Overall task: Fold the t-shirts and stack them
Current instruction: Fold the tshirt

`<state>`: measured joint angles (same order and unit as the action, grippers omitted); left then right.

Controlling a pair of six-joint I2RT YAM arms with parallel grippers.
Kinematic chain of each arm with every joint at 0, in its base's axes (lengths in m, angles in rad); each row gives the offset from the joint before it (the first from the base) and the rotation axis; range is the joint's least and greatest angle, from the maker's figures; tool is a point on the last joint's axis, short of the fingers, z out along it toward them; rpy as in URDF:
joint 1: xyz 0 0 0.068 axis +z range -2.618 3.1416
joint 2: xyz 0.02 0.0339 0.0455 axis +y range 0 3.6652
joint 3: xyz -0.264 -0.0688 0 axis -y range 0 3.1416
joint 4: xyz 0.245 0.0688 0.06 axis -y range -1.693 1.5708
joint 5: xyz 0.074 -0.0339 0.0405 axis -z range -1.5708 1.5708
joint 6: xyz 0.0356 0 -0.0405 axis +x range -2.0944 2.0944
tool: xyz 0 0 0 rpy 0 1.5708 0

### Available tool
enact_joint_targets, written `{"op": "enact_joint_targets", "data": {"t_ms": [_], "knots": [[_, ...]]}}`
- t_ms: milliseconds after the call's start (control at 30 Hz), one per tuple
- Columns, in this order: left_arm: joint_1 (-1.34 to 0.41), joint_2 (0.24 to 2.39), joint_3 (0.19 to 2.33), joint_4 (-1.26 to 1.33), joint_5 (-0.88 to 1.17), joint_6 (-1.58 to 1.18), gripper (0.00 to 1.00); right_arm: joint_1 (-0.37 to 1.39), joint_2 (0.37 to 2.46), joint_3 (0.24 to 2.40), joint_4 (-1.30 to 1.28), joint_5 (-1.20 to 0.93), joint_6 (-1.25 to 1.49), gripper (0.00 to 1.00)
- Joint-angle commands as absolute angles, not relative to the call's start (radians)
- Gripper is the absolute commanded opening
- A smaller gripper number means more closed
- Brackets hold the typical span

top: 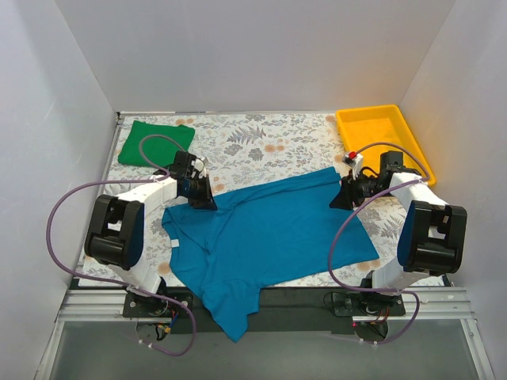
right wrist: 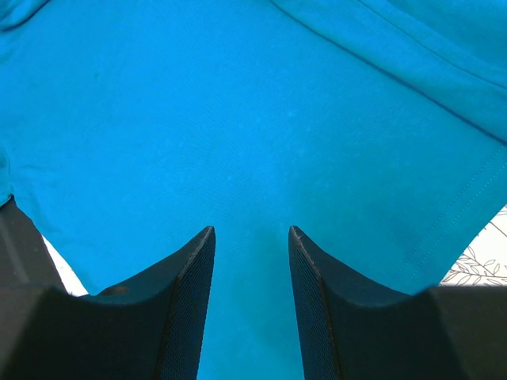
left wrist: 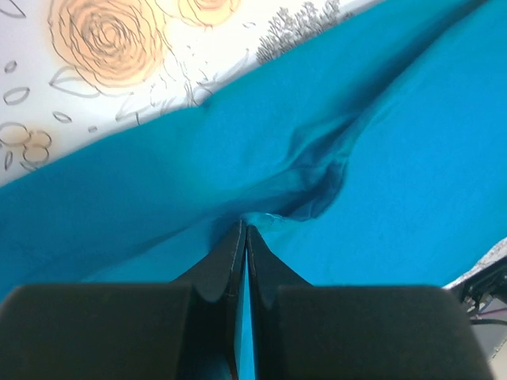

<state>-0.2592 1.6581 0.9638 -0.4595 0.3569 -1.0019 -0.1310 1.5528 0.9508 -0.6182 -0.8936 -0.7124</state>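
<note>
**Q:** What's on the counter (top: pixel 261 142)?

**A:** Top view: a teal t-shirt (top: pixel 269 237) is spread over the centre, wrinkled. One end runs past the counter's near edge at approx. 6 o'clock. A green t-shirt (top: pixel 155 143) lies folded in the far corner at 10 o'clock, well apart from the teal one. A yellow tray (top: pixel 346 127) sits in the far corner at 1 o'clock.

**Q:** Where's the left hand (top: pixel 202 198), and what's it doing?

**A:** It's at the teal shirt's 10 o'clock edge. In the left wrist view its fingers are clenched tight together, pinching teal fabric. A sliver of cloth shows between them, and creases fan out from the tips. Floral counter print shows beyond the shirt edge.

**Q:** And the right hand (top: pixel 342 198)?

**A:** It's at the shirt's 2 o'clock edge, near the tray. In the right wrist view its fingers are released and stand apart, w/ smooth teal cloth in the gap below them. It isn't gripping anything.
</note>
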Motion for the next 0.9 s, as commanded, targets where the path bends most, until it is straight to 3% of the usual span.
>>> {"op": "enact_joint_targets", "data": {"t_ms": [0,867], "knots": [[-0.264,1.562,0.945,-0.477,0.4,-0.991,0.0,-0.137,1.539,0.966,-0.638,-0.93,-0.73,0.49],[-0.311,1.364,0.796,-0.5,0.6,-1.086,0.0,-0.158,1.542,0.969,-0.646,-0.93,-0.73,0.49]]}}
